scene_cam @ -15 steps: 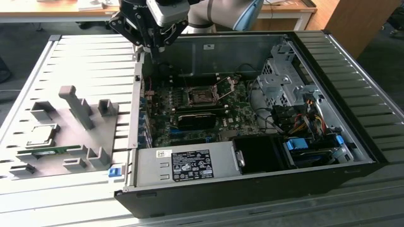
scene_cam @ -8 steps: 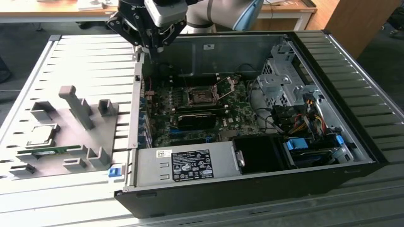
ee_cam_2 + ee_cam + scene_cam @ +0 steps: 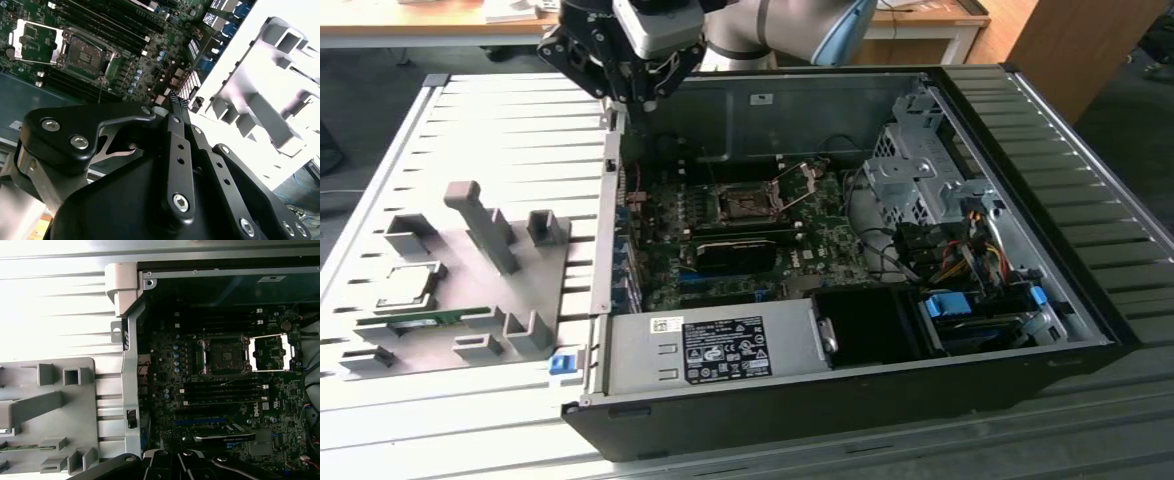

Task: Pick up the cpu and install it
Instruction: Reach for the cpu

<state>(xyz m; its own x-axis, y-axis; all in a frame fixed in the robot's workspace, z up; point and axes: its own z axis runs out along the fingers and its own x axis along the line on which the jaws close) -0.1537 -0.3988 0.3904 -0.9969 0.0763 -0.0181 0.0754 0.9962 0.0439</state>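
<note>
Black gripper [image 3: 175, 97] linkage is sitting closest to the lens in both wrist views. Its fingers are looking pressed together, with nothing between them.

- **cpu:** The cpu [image 3: 403, 287] is lying flat, silver top up, on the grey fixture [image 3: 470, 300]. That's outside the pc case [image 3: 854, 400], off its open side toward the exterior view's left.
- **Beside it:** A green memory stick [image 3: 424, 321] is lying in the same fixture just beside the cpu, on the side nearer the exterior camera. The fixture's upright posts [image 3: 486, 225] are standing between the cpu and the case wall.
- **Gripper position:** The gripper is hanging over the case's far corner on the exterior view's left, above the wall rim and well apart from the cpu.
- **Socket:** Inside the case, the socket [image 3: 750, 205] is showing dark and bare on the motherboard [image 3: 670, 280]. Its hinged metal frame [image 3: 803, 178] is standing swung open just beside it. The first wrist view is showing the same, with the frame flipped away from the socket.
- **Rest of the case:** The power supply [image 3: 707, 345] is lying along the case's near edge. The drive cage [image 3: 914, 170] and a cable bundle [image 3: 961, 250] are sitting at the case's side toward the exterior view's right.

Case and fixture are both resting on a slatted metal table [image 3: 494, 130].
</note>
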